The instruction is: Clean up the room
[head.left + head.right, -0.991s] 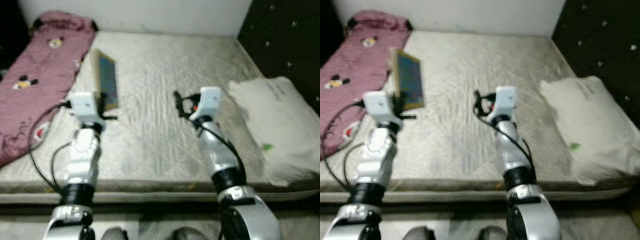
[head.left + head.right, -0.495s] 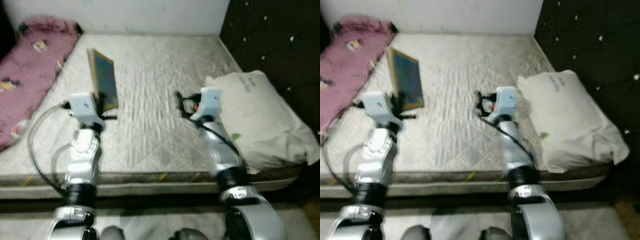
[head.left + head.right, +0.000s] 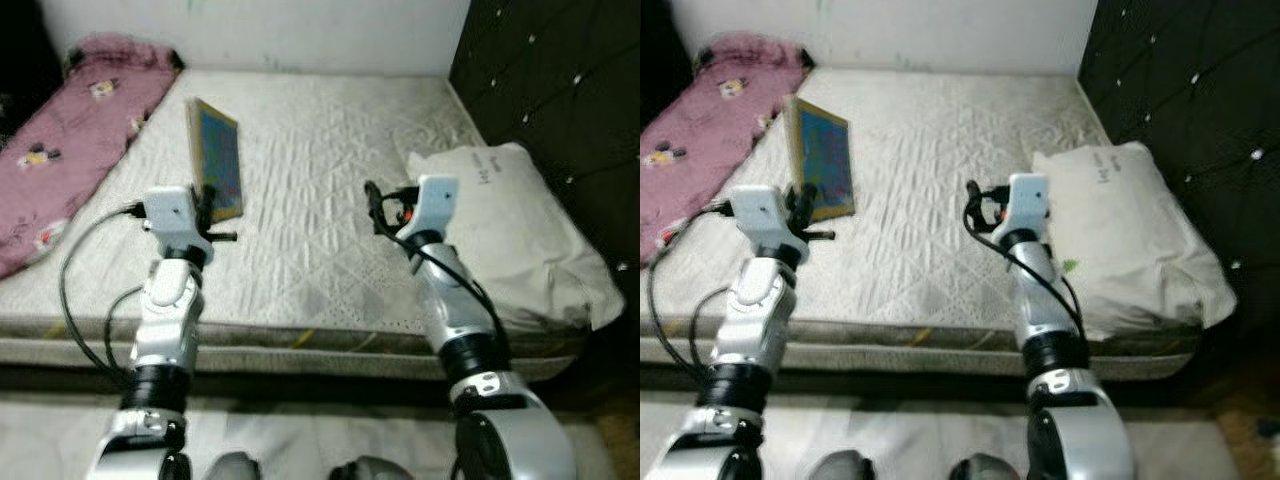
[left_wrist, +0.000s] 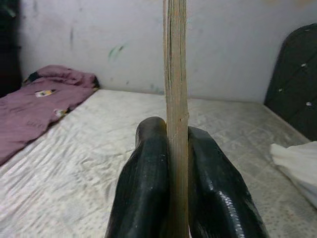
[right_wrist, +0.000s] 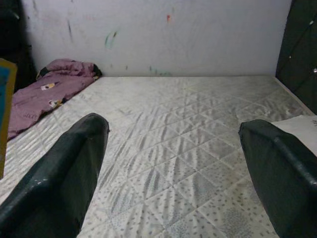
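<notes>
Standing at the side of the bed (image 3: 330,130), both arms raised over the mattress.

Left pincer (image 4: 171,163) is pinching a thin book by its lower edge; I hold it upright, blue face turned toward the bed's middle. In the left wrist view the book's page edge rises straight up between the two black fingers (image 4: 143,183), which press on both faces. The book hangs above the mattress, nearer the bed's left side, not resting on it as far as I can judge.

Right pincer (image 5: 173,163) is spread wide and carries nothing. It hovers over the mattress near the right side, just beside the white pillow (image 3: 520,230), which lies along the right edge against the dark tufted headboard (image 3: 560,90).

A pink blanket (image 3: 70,130) with cartoon prints lies along the bed's left edge, running up to the far left corner.

Progress, my estimate: early. One item is in hand but not yet put away; I see no shelf or wall spot for it in these views, so its destination is unclear. Blanket looks unfolded, pillow sits askew toward the near corner at the head end. Both likely need handling after the book is placed.
</notes>
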Controlling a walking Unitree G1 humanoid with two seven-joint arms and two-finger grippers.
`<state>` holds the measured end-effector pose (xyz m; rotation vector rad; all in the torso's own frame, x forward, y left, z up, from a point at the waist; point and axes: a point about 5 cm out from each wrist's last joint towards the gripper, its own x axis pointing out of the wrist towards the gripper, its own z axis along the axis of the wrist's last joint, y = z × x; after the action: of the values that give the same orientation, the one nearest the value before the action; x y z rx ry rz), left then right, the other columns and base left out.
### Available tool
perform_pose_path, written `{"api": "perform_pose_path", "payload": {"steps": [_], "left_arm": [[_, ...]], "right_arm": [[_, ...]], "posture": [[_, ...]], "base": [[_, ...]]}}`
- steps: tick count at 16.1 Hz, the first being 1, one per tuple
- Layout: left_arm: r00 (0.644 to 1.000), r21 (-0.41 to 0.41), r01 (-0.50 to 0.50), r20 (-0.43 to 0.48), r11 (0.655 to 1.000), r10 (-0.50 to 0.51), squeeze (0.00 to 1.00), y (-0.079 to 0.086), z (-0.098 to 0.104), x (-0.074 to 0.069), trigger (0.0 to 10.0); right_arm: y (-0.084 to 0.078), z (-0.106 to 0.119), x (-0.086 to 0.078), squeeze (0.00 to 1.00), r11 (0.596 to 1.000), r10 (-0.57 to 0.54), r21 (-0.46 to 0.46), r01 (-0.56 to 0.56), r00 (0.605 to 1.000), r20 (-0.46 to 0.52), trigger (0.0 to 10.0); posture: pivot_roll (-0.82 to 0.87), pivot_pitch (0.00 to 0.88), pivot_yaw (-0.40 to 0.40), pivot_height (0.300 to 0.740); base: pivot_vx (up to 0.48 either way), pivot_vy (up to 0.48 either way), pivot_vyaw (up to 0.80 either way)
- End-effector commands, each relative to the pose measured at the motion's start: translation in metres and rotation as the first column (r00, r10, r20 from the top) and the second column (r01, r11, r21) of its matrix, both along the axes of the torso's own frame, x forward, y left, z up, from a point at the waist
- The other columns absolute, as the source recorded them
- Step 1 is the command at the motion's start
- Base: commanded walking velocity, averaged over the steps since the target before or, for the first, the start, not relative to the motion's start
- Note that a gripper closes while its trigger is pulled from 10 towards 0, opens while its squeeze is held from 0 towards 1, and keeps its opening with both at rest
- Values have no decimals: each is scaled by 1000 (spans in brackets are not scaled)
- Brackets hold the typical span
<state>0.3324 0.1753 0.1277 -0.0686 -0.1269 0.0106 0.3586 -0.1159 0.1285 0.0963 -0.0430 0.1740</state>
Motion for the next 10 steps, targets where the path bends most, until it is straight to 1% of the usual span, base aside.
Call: {"api": "perform_pose_path", "payload": {"steps": [1,2,3,4,5,7,10], "left_arm": [[998,2,10,61,1000,-10,0,1,14,4,10000],[998,-6,8,62,1000,-8,0,2,14,4,10000],[997,-9,-39,62,999,39,0,7,14,3,10000],[998,-4,-35,56,999,35,0,7,14,3,10000],[998,-24,-6,63,1000,8,0,5,14,2,10000],[998,-24,21,63,999,-20,0,1,12,1,10000],[997,-29,27,69,999,-25,0,1,12,1,10000]], "right_arm": [[5,3,1,0,1000,14,0,-14,1000,6,10000],[5,3,1,0,1000,15,-1,-15,1000,6,10000],[5,3,2,0,1000,16,-3,-16,1000,6,10000],[5,3,2,0,1000,16,-4,-16,1000,5,10000],[5,3,2,0,1000,16,-6,-16,1000,5,10000],[4,4,2,0,1000,16,-7,-16,1000,5,10000],[4,3,2,0,1000,14,-4,-14,1000,3,10000]], "posture": [[-69,0,-25,740],[-69,0,-25,740],[-68,0,-27,740],[-68,0,-29,740],[-68,0,-29,740],[-69,0,-29,740],[-69,0,-29,740]], "base": [[0,0,0],[0,0,0],[0,0,0],[0,0,0],[0,0,0],[0,0,0],[0,0,0]]}}
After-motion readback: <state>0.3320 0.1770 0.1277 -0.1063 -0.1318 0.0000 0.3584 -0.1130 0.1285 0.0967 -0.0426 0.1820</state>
